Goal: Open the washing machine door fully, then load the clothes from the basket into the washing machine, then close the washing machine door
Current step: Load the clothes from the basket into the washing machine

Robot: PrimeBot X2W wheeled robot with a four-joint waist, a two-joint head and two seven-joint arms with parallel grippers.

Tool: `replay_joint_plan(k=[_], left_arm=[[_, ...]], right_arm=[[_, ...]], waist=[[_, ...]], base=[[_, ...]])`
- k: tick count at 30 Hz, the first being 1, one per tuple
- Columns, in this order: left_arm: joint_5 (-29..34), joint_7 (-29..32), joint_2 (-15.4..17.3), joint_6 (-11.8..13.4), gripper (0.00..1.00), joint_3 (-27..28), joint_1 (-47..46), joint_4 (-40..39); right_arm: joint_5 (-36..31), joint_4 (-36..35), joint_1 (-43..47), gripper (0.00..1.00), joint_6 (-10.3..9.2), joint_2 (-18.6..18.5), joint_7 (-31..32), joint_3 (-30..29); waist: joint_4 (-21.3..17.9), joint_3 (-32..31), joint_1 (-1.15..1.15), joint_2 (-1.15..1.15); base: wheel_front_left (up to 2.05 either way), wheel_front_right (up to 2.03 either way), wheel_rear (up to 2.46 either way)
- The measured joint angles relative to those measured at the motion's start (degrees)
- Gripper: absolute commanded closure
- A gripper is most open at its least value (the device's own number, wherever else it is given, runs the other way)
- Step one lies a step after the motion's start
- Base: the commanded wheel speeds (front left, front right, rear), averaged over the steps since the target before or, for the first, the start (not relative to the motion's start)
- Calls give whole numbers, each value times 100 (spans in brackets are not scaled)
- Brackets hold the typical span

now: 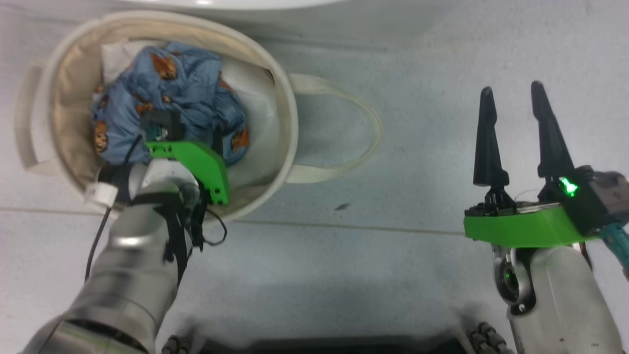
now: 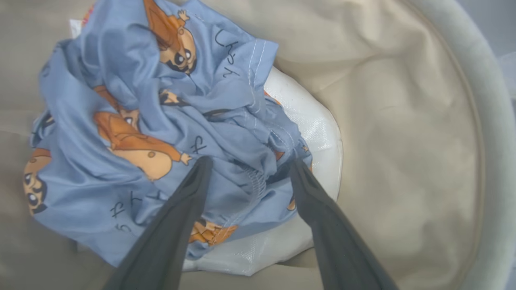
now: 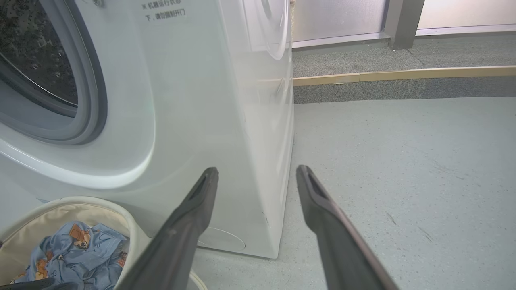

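Down on the grey floor (image 1: 393, 255) there's one white washing machine (image 3: 209, 92), with its grey gasket (image 3: 90, 80) and steel drum (image 3: 36, 48) showing in the right wrist view. Two short lines of Chinese print (image 3: 163, 9) sit near its top, too small for me to read. Off to its right, a wooden strip (image 3: 403, 74) edges a raised step.

One cream basket (image 1: 287, 113) stands just in front of the washer. It has two loop handles (image 1: 344, 132), and the robot's own left arm reaches over its near rim. Inside is one crumpled bundle of the clothes (image 2: 100, 100); can't count the garments. They're blue with orange cartoon figures and black scribbly characters I can't make out, lying on one white padding (image 2: 318, 129).

Two grippers. The left gripper (image 2: 250, 161) is down in the basket, fingers spread wide, tips right at the fabric, nothing pinched. The right gripper (image 1: 511, 88) hangs well apart over the floor, also wide open and empty. One dark speck (image 1: 341, 206) lies on the floor between the basket and the right gripper.
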Motion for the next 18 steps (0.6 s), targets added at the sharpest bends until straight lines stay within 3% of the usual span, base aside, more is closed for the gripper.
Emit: replay_joint_plan(k=[7, 14, 16, 18], left_arm=[[11, 441, 29, 555, 0, -57, -319, 102], [77, 528, 40, 753, 0, -168, -374, 118], [76, 442, 42, 808, 100, -158, -465, 125], [58, 428, 42, 805, 100, -149, -533, 126]], right_arm=[[-9, -227, -109, 0, 0, 0, -1, 1], [-86, -371, -109, 0, 0, -1, -1, -14], [-146, -380, -104, 0, 0, -1, -1, -40], [-168, -383, -95, 0, 0, -2, -1, -49]], waist=[[-131, 464, 0, 0], [-198, 692, -1, 0], [-178, 740, 0, 0], [-135, 761, -1, 0]], base=[[0, 0, 0], [0, 0, 0], [0, 0, 0], [0, 0, 0]])
